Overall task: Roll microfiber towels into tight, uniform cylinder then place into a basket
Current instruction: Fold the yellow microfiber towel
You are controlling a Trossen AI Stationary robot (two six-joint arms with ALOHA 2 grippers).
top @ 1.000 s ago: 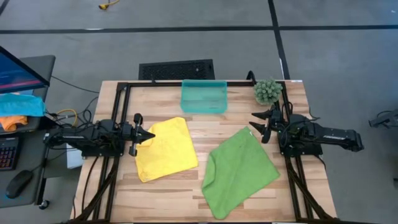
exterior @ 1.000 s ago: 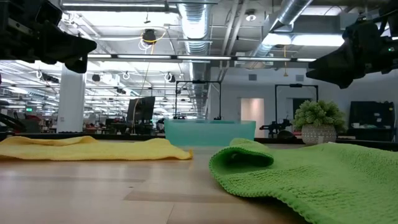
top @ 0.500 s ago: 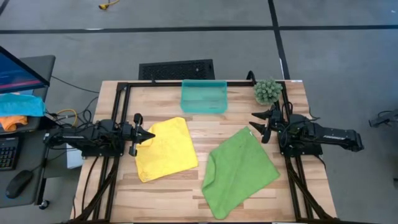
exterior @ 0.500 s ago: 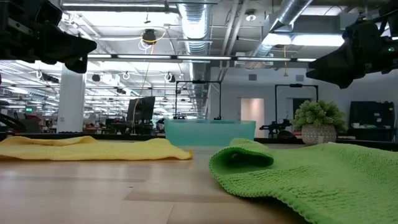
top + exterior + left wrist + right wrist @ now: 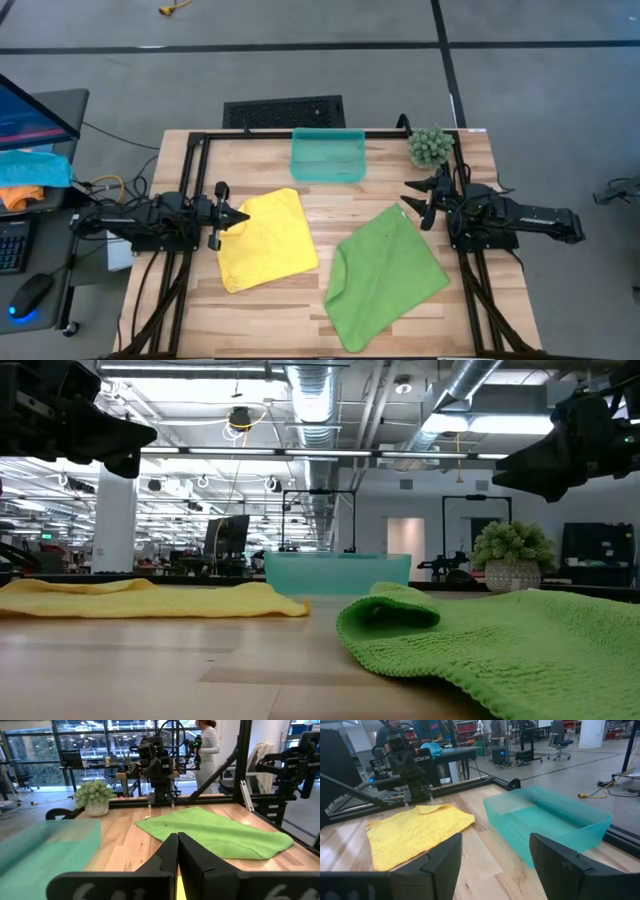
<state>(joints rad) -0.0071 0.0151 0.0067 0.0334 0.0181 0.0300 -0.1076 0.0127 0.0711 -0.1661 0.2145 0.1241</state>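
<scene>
Yellow towel [image 5: 265,240] flat beside closed left hand [image 5: 240,217], untouched

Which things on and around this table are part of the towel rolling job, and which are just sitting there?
For the job:
yellow towel, spread flat
green towel, one corner folded over
teal basket, empty
left gripper, shut
right gripper, open

Just lying about:
potted plant
black vented panel
blue cloth on the side desk
</scene>
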